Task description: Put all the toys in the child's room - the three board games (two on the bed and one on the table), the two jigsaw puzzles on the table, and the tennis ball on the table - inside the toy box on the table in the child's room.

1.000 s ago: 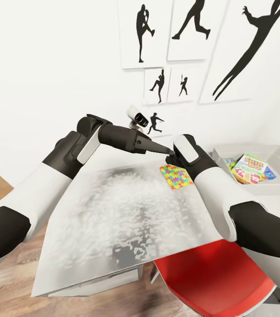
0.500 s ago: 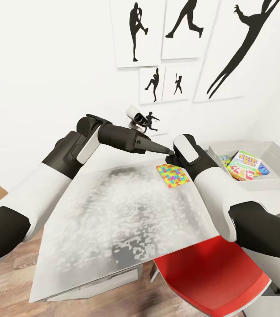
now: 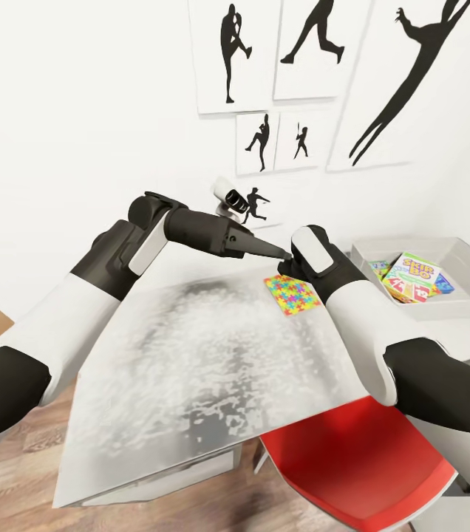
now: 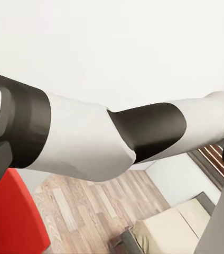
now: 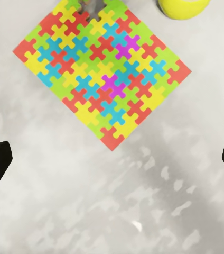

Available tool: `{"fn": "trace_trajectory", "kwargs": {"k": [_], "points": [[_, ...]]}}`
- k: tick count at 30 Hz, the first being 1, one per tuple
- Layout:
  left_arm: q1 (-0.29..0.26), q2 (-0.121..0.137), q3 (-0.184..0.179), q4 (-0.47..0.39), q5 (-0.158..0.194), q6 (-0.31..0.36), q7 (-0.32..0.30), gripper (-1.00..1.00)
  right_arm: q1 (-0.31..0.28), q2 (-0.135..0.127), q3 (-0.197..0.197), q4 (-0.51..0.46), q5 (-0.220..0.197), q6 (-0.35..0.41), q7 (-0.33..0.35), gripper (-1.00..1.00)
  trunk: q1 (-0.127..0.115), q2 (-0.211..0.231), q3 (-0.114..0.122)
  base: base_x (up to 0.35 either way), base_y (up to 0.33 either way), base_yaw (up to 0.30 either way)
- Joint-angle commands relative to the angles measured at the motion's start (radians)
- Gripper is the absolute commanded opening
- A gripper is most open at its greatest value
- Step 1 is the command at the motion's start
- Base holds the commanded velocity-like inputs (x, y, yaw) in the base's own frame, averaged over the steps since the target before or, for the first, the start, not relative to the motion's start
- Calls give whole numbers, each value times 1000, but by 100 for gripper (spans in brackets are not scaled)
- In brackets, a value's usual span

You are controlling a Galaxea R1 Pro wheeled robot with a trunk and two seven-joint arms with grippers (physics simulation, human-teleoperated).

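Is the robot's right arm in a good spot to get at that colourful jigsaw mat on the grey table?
Probably yes. The right pincer hangs open just above the table, with the multicoloured jigsaw mat lying flat ahead of its tips and nothing between them. The yellow-green ball sits beside the mat's far corner, not in the way.
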Motion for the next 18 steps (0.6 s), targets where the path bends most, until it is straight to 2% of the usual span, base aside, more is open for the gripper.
{"fn": "trace_trajectory", "kwargs": {"k": [1, 11, 18], "points": [[-1, 1, -3, 0, 2, 11, -4, 100, -1, -1, 5, -1, -8, 4, -8, 100, 0, -2, -2, 0, 106, 0], [-1, 2, -3, 1, 0, 11, -4, 100, -1, -1, 5, -1, -8, 4, -8, 100, 0, -2, -2, -5, 59, -3], [-1, 2, -4, 1, -1, 11, -4, 100, -1, -2, 5, -1, -8, 4, -8, 100, 0, -2, -2, -43, 90, -197]]}}
